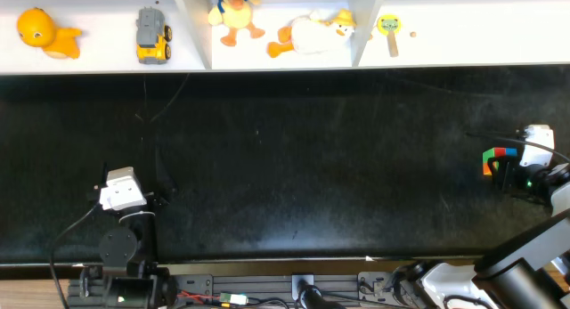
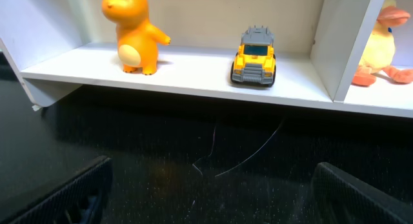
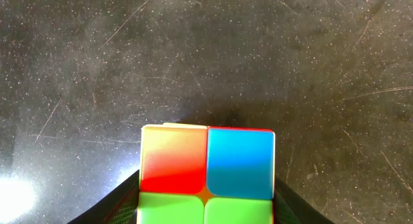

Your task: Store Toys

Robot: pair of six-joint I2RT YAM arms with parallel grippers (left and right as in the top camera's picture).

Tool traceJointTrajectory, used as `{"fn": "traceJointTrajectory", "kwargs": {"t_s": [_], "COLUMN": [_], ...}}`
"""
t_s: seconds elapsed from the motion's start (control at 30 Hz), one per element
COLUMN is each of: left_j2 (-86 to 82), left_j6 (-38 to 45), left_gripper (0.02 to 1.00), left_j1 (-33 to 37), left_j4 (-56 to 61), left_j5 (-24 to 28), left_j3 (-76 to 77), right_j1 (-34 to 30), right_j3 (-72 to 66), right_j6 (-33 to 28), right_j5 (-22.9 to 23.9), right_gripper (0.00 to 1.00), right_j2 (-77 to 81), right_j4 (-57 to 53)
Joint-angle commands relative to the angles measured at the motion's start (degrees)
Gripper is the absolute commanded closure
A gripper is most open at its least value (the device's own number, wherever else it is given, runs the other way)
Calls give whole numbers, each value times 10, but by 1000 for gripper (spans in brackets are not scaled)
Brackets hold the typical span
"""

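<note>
While raised at left, gapes wide and grips nothing: left gripper (image 2: 210,201), fingertips cut off, facing shelf (image 2: 193,82). At tabletop (image 1: 294,158) far right, clamps colour cube (image 3: 206,162) by its sides: right gripper (image 3: 206,214), fingers mostly hidden, cube's near edge cut off.

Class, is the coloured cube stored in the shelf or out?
Out: the coloured cube sits in the right gripper over the black table, away from the white shelf.
</note>
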Motion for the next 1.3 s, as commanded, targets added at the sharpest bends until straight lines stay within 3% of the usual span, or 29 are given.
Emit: {"fn": "traceJointTrajectory", "kwargs": {"t_s": [0.03, 0.2, 0.97, 1.3], "left_j2": [-6, -6, -6, -6], "left_j6": [13, 13, 13, 13], "left_gripper": [20, 20, 20, 20], "left_j1": [4, 4, 4, 4], "left_j4": [0, 0, 0, 0], "left_j5": [-3, -3, -3, -3], "left_j3": [-2, -2, -2, -2], "right_j1": [3, 9, 121, 176], "right_j3": [-5, -3, 159, 260], "right_j6": [11, 28, 105, 141], "right_j5": [5, 5, 5, 21], "right_gripper": [533, 570, 516, 568], "right_j2": [-9, -32, -53, 21], "right_j4": [0, 3, 18, 18]}}
